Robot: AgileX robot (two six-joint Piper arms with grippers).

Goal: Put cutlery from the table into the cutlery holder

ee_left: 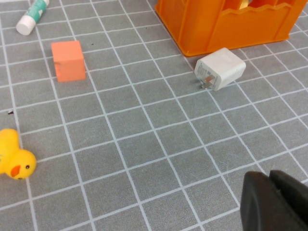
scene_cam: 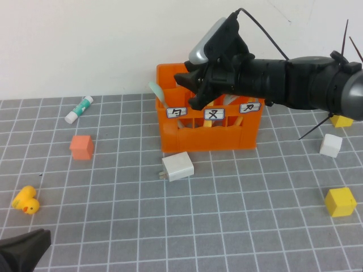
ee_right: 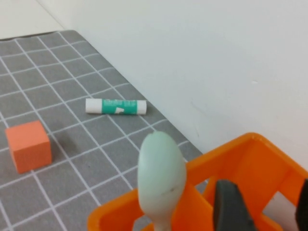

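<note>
The orange cutlery holder (scene_cam: 204,139) stands at the back middle of the grey tiled table (scene_cam: 227,226). The pale green spoon (scene_cam: 154,89) stands bowl-up in its left end, and it also shows in the right wrist view (ee_right: 161,178). Yellow cutlery (scene_cam: 214,123) shows through the front slots. I see no cutlery lying on the tiles. My right gripper (scene_cam: 191,90) hovers over the holder's left part, open and empty (ee_right: 264,202), beside the spoon. My left gripper (scene_cam: 25,249) is shut and empty high above the table at the front left (ee_left: 268,175). The holder also shows in the left wrist view (ee_left: 231,29).
A white-and-green tube (scene_cam: 78,109) and an orange-pink cube (scene_cam: 81,147) lie left of the holder. A white charger (scene_cam: 177,166) lies just in front of it. A yellow duck (scene_cam: 26,201) sits front left. Yellow cubes (scene_cam: 340,202) and a white cube (scene_cam: 330,145) lie right.
</note>
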